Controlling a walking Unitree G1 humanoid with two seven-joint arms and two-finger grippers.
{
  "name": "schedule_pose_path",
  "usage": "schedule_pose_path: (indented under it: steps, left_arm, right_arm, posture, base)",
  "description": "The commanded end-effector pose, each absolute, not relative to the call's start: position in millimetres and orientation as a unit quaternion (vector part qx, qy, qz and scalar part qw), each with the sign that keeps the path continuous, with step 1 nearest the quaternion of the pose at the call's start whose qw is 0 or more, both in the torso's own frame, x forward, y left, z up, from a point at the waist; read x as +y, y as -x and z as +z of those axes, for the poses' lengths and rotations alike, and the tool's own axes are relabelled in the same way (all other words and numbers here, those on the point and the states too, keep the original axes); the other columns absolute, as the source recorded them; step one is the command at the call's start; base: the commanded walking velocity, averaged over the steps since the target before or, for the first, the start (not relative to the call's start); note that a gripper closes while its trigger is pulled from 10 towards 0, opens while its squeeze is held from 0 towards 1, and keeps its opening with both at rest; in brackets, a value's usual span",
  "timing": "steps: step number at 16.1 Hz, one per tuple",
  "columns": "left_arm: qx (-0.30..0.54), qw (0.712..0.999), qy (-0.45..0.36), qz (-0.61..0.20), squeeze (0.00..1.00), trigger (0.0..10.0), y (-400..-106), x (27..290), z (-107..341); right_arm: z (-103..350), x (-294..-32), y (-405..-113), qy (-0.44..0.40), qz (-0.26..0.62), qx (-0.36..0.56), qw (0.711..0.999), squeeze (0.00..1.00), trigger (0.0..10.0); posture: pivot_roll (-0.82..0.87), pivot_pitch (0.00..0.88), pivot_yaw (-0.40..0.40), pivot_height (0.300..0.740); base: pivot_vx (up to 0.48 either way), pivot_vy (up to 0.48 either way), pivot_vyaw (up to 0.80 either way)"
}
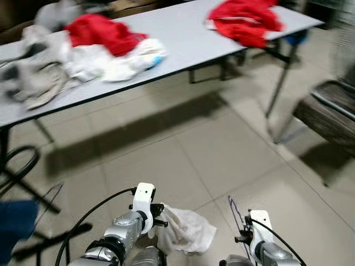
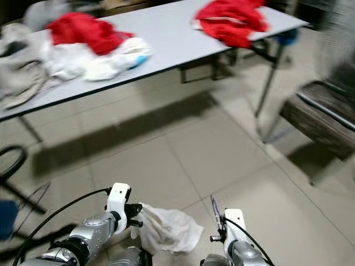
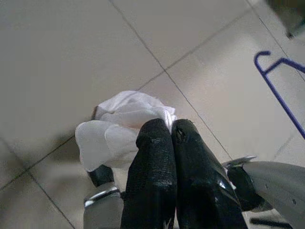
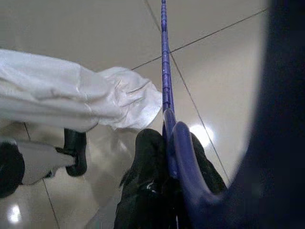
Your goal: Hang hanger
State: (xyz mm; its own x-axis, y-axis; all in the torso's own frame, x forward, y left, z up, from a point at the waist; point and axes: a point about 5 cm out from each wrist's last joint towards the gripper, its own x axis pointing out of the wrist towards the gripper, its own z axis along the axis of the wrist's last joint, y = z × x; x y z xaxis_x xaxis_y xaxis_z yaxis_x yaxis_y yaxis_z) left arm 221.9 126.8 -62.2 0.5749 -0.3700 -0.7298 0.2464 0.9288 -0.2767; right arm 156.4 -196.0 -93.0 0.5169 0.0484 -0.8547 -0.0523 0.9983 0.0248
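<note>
My left gripper (image 3: 170, 126) is shut on a crumpled white garment (image 3: 119, 125), which bunches over the fingertips. In the eye views the same white garment (image 1: 187, 230) hangs low between my two arms above the tiled floor. My right gripper (image 4: 164, 143) is shut on a thin blue hanger (image 4: 165, 71), whose wire runs straight out from the fingers. The hanger's hook (image 3: 272, 76) lies just beside the garment, and its thin line (image 1: 235, 213) rises in front of my right wrist.
A long grey folding table (image 1: 183, 39) stands ahead with red garments (image 1: 105, 30) (image 1: 247, 19) and a pile of pale clothes (image 1: 50, 69). A dark chair (image 1: 330, 113) is at the right. A black stand (image 1: 22, 177) and a blue object (image 1: 14, 227) are at the left.
</note>
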Motion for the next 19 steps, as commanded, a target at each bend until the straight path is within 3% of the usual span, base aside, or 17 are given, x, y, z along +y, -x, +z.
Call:
schedule_pose_path:
  steps: [1,13,19]
  left_arm:
    - [0.422,0.89,0.068,-0.158,0.0,10.0,-224.9,131.6,-60.9]
    - [0.416,0.894,0.077,-0.144,0.0,10.0,-229.4,133.3,-58.6]
    - [0.408,0.893,0.061,-0.181,0.0,10.0,-231.0,128.0,-56.3]
  right_arm:
    - [-95.4,-197.5,-151.2,0.004,0.031,0.501,0.865,0.0,10.0]
    - [-97.1,-219.6,-137.6,-0.008,-0.004,0.522,0.853,0.0,10.0]
    - [-96.6,-213.7,-142.3,-0.017,-0.006,0.514,0.857,0.0,10.0]
  posture:
    - [-0.15,0.0,0.062,0.74]
    - [-0.16,0.0,0.075,0.74]
    - [-0.17,0.0,0.082,0.74]
  base:
    - [0.0,0.0,0.8]
    - [0.0,0.0,0.64]
    - [0.0,-0.131,0.0]
